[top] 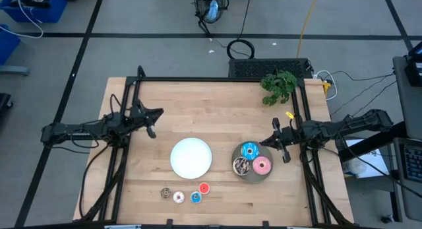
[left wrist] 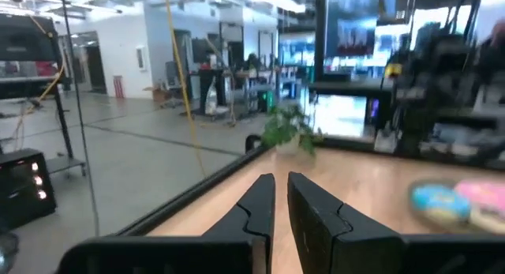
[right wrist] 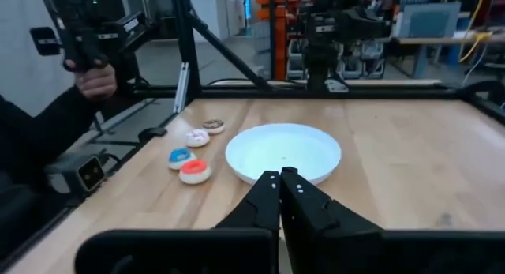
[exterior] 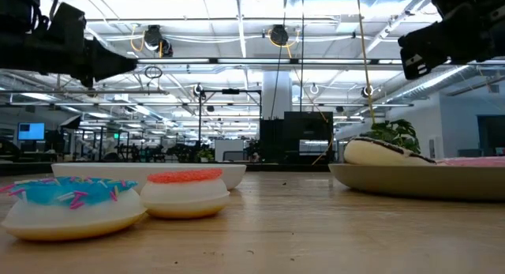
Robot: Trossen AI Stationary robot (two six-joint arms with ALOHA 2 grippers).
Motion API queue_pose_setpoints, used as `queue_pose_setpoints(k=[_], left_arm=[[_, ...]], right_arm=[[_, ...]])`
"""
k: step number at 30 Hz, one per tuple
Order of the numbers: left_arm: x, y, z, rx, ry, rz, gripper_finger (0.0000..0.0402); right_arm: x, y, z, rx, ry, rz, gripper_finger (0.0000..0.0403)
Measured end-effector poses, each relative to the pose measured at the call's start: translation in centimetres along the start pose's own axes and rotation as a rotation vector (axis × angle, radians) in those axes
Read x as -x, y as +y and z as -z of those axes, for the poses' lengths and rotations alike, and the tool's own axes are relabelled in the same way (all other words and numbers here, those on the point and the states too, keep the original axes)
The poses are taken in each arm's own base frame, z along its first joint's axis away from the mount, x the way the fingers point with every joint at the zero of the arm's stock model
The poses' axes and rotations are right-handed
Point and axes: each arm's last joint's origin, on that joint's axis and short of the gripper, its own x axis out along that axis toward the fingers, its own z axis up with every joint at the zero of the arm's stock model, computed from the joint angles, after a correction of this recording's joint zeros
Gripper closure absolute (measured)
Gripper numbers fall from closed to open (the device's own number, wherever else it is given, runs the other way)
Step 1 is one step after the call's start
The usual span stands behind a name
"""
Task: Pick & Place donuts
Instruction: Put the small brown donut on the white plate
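Right gripper fingers fully closed, empty, just beside grey plate. Left gripper fingers nearly closed, empty. Round sprinkled donuts, wooden tabletop.

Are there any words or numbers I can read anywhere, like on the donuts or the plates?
None can be read.
The donuts carry only icing and sprinkles, no letters.
The white plate and grey plate are plain.
The screens in the room behind are too blurred to read.
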Motion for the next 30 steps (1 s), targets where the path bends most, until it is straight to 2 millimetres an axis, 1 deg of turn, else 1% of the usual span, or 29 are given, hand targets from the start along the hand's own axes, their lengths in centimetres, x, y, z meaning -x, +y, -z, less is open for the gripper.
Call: queue_pose_setpoints(k=[2,5,7,10,11,13,15,17,20,22,26,28,30], left_arm=[[0.0,-0.1,-0.1,0.04,-0.01,0.043,0.0357],[0.0,-0.5,-0.1,0.045,-0.011,0.157,0.0357],[0.0,-0.4,-0.1,0.079,-0.004,0.133,0.0357],[-0.1,-0.1,0.3,0.178,0.036,0.03,0.0357],[-0.1,-0.2,0.5,0.201,0.048,0.029,0.0357],[-0.2,-0.5,0.1,0.211,0.069,0.092,0.0362],[-0.4,-0.9,-1.3,0.203,0.062,0.182,0.0375],[-0.8,-1.3,-3.0,0.198,0.048,0.229,0.0392],[-1.6,-2.1,-5.4,0.162,0.072,0.242,0.0396],[-2.3,-2.8,-6.9,0.132,0.124,0.268,0.0396],[-3.9,-4.8,-10.9,0.08,0.254,0.351,0.0397],[-4.7,-5.9,-12.1,0.058,0.346,0.333,0.0392],[-5.4,-7.2,-12.7,0.022,0.461,0.297,0.039]], right_arm=[[0.0,0.0,0.3,0.022,-0.015,0.0,0.0402],[0.1,0.0,0.5,0.058,-0.032,-0.003,0.0402],[0.1,0.0,0.7,0.086,-0.028,-0.034,0.0401],[0.1,0.2,1.7,0.163,-0.013,-0.106,0.0402],[0.1,0.2,1.9,0.18,-0.025,-0.105,0.0402],[0.2,0.1,2.1,0.206,-0.063,-0.093,0.0401],[0.2,0.0,1.8,0.235,-0.087,-0.049,0.0402],[0.2,-0.2,2.0,0.248,-0.07,0.01,0.0402],[0.2,-0.3,2.1,0.262,-0.059,0.065,0.0402],[0.2,-0.3,1.9,0.277,-0.079,0.067,0.0402],[0.3,-0.3,1.3,0.316,-0.139,0.071,0.0402],[0.3,-0.2,1.1,0.304,-0.162,0.068,0.0402],[0.4,-0.2,0.8,0.277,-0.194,0.065,0.0402]])
